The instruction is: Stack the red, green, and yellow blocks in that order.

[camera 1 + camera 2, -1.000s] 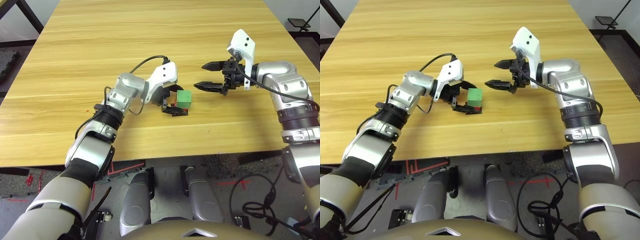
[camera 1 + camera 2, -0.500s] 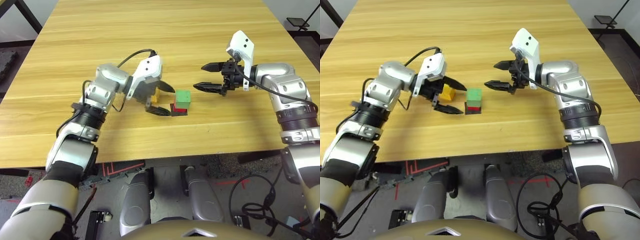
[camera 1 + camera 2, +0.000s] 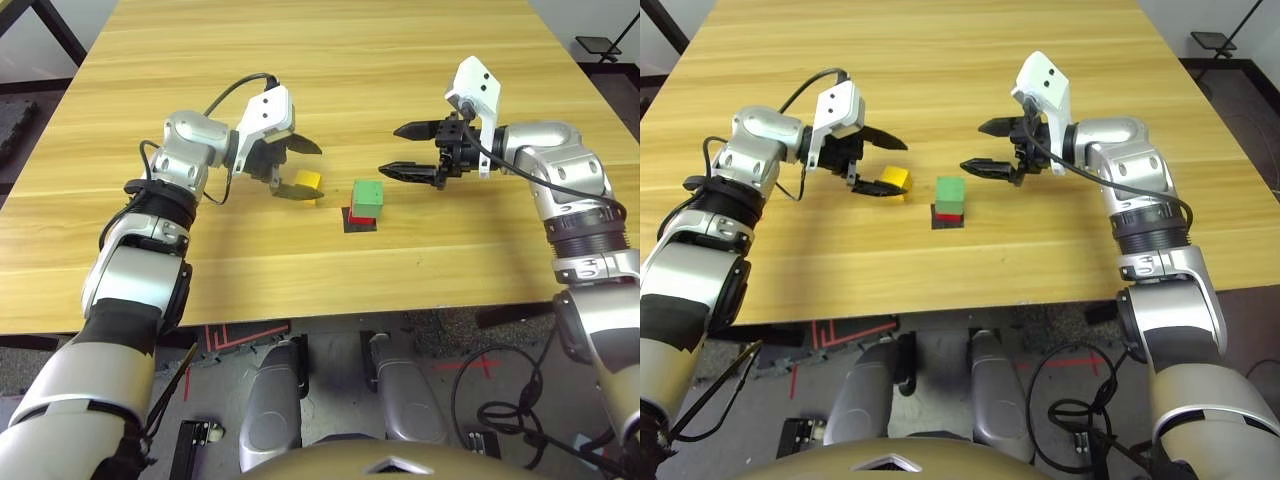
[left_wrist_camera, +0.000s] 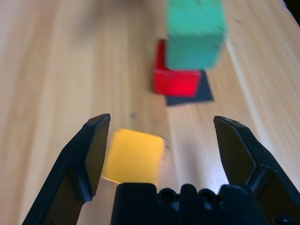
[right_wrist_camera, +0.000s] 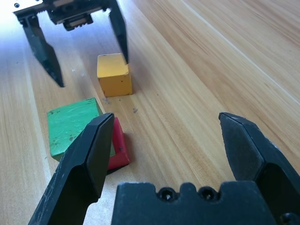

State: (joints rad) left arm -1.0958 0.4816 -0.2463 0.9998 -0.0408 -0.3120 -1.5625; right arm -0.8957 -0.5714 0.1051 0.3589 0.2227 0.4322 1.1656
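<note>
Now that the left arm has been swung away to the left side of the table (image 3: 150, 60), the stack in the middle is left free and the yellow block (image 3: 307, 183) can be seen. A second ago the left gripper (image 3: 297, 166) was right beside the green block (image 3: 367, 196); now it is held near the yellow block, with its jaws spread wide and nothing between them. The green block is seated on the red block (image 3: 360, 217), which is set on a small black patch (image 3: 361, 224). So two of the three steps look done. The yellow block is lying alone on the wood, just to the left of the stack and not touching it. The right gripper (image 3: 409, 150) has been kept in place on the other side of the stack, wide open too and holding nothing. The yellow block is probably to be picked up next and put on the green one.
</note>
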